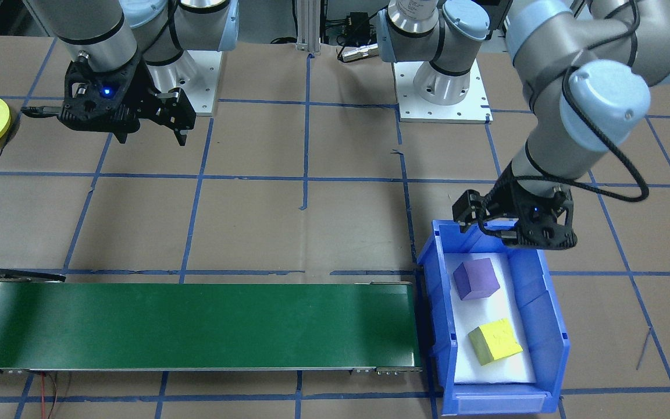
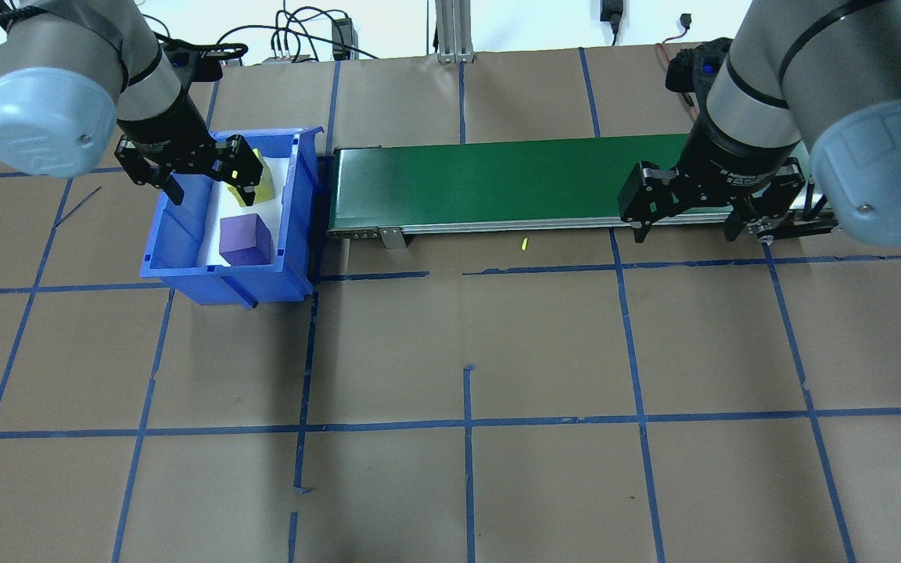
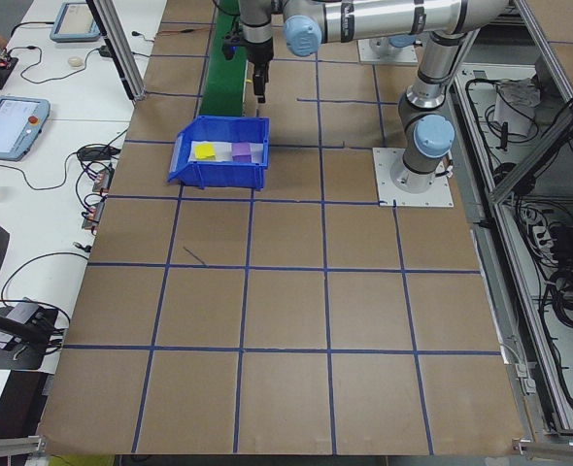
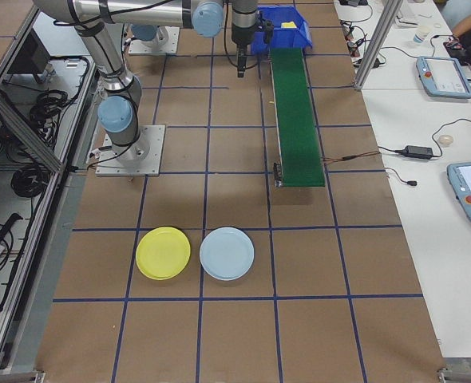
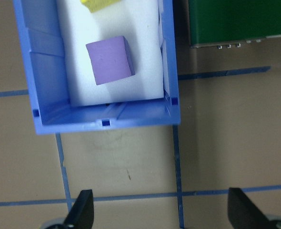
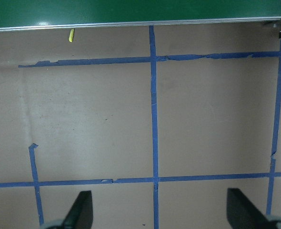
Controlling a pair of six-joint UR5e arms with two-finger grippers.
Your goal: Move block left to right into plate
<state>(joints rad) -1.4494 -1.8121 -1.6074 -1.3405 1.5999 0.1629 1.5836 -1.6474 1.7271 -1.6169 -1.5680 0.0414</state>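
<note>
Poised over the near end of the blue bin [image 1: 550,326], well above its rim, with fingers spread wide and nothing between them: the left gripper [image 2: 199,168], apparently lined up to drop onto one of the two blocks on the bin's white liner. Purple block [image 5: 110,60] closest beneath it, upright and apart from the walls; yellow block [image 1: 494,341] farther along, turned at an angle and likewise untouched — which of the two counts as the task's block, impossible to say. Butted against the bin's side, a green conveyor belt [image 1: 195,323], bare, presumably there to carry a block across toward the other arm. Waiting near the belt's far end, high over the table and beside the belt rather than on it, the right gripper [image 2: 691,211], also open wide and empty. Well beyond that end, side by side, a yellow plate [image 4: 163,253] and a pale blue plate [image 4: 227,253], both empty. Underneath everything, brown board [image 2: 466,485] gridded with blue tape; around it, aluminium framing, cables, and benches with tablets.
</note>
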